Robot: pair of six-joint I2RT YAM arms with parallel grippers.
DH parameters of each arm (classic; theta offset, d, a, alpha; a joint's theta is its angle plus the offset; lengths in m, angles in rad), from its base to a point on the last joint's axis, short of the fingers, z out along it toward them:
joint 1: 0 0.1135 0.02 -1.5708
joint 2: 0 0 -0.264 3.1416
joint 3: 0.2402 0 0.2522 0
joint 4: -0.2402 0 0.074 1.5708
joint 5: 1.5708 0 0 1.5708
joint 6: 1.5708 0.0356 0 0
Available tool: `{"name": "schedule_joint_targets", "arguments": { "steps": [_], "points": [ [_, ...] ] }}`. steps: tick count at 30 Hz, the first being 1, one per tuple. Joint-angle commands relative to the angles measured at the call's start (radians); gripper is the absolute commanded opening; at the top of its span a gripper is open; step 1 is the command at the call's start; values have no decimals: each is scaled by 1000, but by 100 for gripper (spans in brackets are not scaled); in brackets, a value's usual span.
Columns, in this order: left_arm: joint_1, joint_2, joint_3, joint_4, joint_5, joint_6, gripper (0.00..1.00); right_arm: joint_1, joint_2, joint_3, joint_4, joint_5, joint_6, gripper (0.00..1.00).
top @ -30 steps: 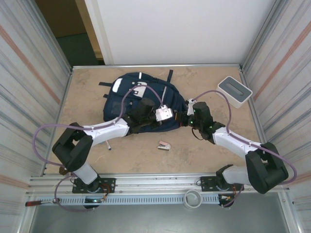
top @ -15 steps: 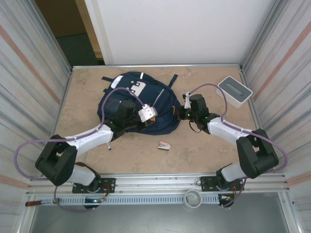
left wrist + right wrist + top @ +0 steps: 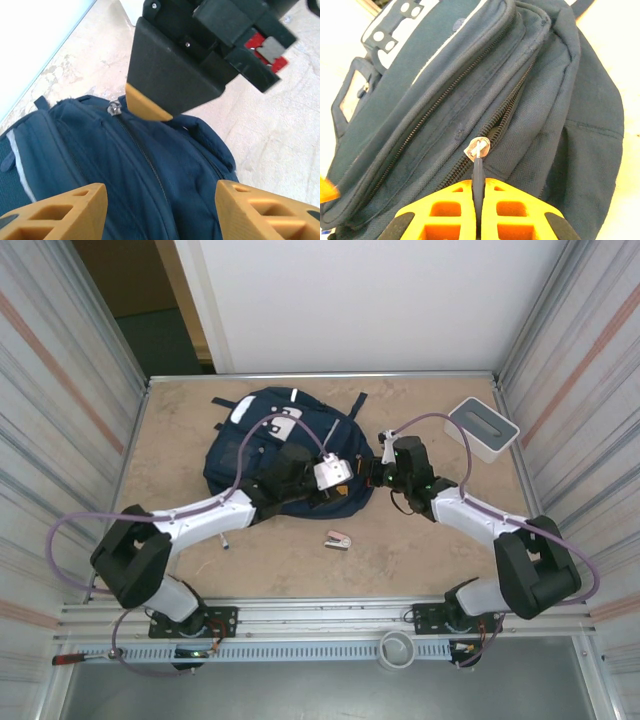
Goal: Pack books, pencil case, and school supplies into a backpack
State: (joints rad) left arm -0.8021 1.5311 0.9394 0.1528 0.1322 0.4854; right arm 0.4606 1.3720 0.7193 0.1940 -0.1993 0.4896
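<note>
Ben: Swinging back to the right since half a second ago, the left gripper point(image 3: 352, 482) is now hanging over the near right part of the large navy-blue fabric backpack point(image 3: 280, 450). Its orange fingers point(image 3: 55, 210) are spreading apart with nothing between them.

Ida: And the right gripper point(image 3: 478, 200)?

Ben: Its orange fingers point(image 3: 455, 192) are pressing together on the dark pull tab point(image 3: 478, 172) of a silver zipper slider point(image 3: 477, 148). That is happening at the backpack's right edge, just beside the left gripper.

Ida: What is the backpack lying on?

Ben: It is lying flat on a beige marbled tabletop point(image 3: 300, 575), toward the far side and left of centre. A small pink-and-silver stapler point(image 3: 339, 539) is sitting on the bare surface nearer the arms, apart from the backpack. A slim pen point(image 3: 223, 539) is lying just beside the left arm.

Ida: And around the table?

Ben: Ribbed metal side walls point(image 3: 60, 410) are closing it in on the left and right, and a white panel point(image 3: 370, 300) is standing behind. A white box with a grey top point(image 3: 483, 428) is sitting in the far right corner.
</note>
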Motion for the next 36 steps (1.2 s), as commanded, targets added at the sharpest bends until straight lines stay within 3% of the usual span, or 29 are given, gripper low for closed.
{"name": "schedule_joint_targets", "arguments": {
  "steps": [1,5,7,13,15,26,36],
  "points": [
    [-10,52,52,-25,-38,40,59,3,-71,-9,42,9,19,0],
    [-9,94,73,-18,-45,46,57,13,-95,-23,47,8,24,0],
    [-10,105,76,-14,-59,50,51,18,-99,-27,50,9,23,0],
    [6,78,59,-5,-56,52,9,8,-94,-50,37,38,-7,0],
    [17,52,47,-3,-28,47,0,-2,-90,-56,22,61,-21,0],
    [114,-127,-42,29,177,-9,0,-108,-43,-41,-63,160,37,0],
    [257,-203,-174,84,156,-60,2,-51,-41,-24,-36,169,41,0]
  ]
}}
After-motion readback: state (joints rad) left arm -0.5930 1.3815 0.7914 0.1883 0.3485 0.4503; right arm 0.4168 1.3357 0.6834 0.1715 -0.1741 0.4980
